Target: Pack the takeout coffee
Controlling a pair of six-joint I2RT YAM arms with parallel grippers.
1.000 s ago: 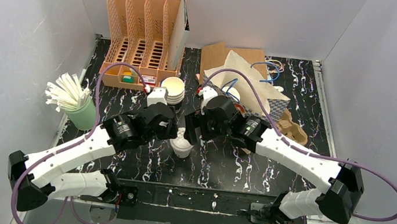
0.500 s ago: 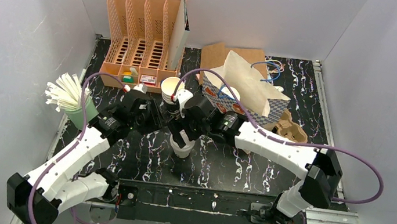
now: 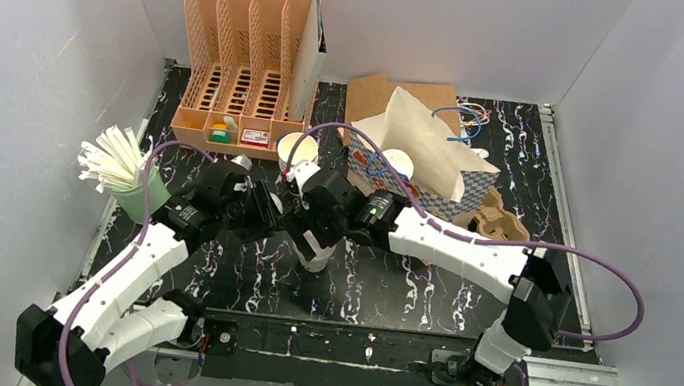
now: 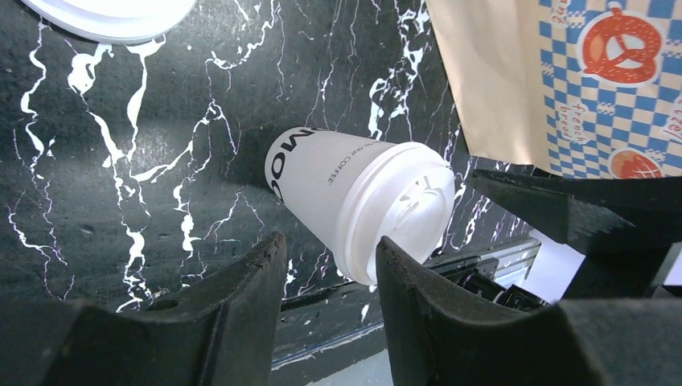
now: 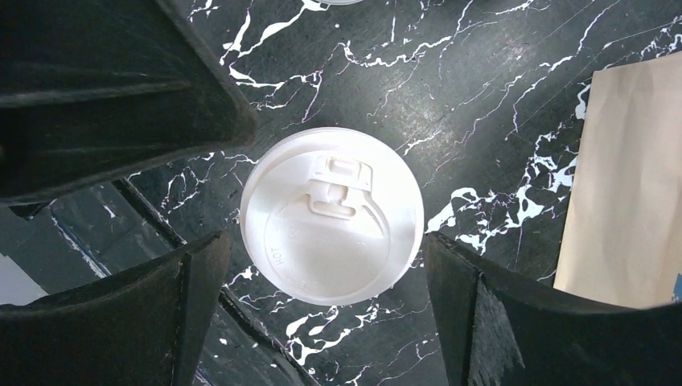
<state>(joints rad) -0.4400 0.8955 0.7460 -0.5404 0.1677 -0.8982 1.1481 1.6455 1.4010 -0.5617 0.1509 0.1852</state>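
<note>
Fingers (image 5: 189,314) of your right gripper (image 5: 326,241) are spread to their widest, at 9 and 3 o'clock of the cup (image 5: 331,215), which is seen from straight above. They straddle it without touching, so nothing is grasped. Your left gripper (image 4: 330,245) is partly parted and also empty; its tips stop just short of the same cup, which shows beyond them at 12 o'clock.

The cup stands upright on the table (image 3: 386,285) with its lid seated. Moving outward in the overhead view, the bag (image 3: 434,156) lies at 1 o'clock of the cup. The tray (image 3: 504,221) lies at 3 o'clock, well apart from the cup and just beside the bag, with no cup showing in it. A white disc (image 3: 401,164) at the bag's mouth may be a second cup; you cannot tell.

Judged progress: the lidding looks done and the packing is not yet begun. You have yet to clench on the cup, carry it to the tray and seat it in a well, then do the same for any second cup.
</note>
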